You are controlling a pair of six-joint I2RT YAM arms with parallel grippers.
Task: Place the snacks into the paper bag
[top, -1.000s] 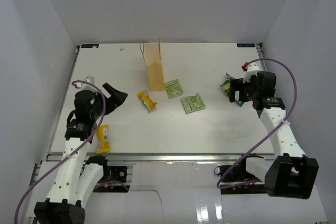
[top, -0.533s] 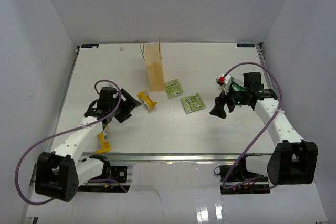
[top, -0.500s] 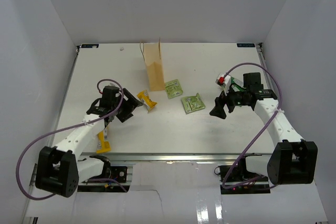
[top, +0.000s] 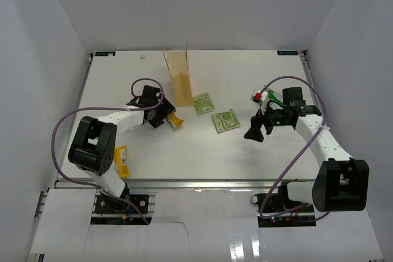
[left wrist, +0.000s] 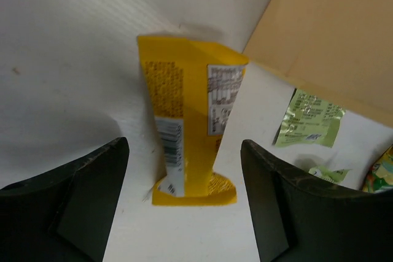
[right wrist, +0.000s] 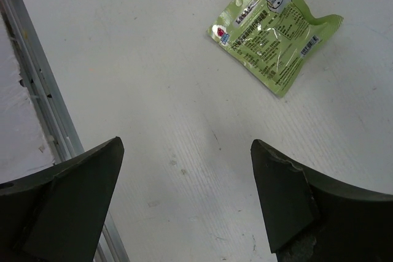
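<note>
The tan paper bag (top: 180, 81) stands upright at the table's back middle; its side shows in the left wrist view (left wrist: 331, 29). A yellow packet (top: 177, 119) lies in front of it, and my left gripper (top: 161, 115) is closing on it, the packet (left wrist: 187, 121) lying between the jaws (left wrist: 184, 213). Two light-green squares (top: 201, 103) (top: 226, 120) lie right of the bag. My right gripper (top: 253, 129) is open and empty, right of the nearer square (right wrist: 273, 29). A darker green packet (top: 275, 98) is partly hidden by the right arm.
Another yellow packet (top: 121, 161) lies near the front left edge, beside the left arm. The metal rail of the table's front edge (right wrist: 37, 108) shows in the right wrist view. White walls enclose the table on three sides.
My left arm has swung right and forward, bringing its gripper up to the yellow packet by the bag. My right gripper came in from the far right toward the green squares.
</note>
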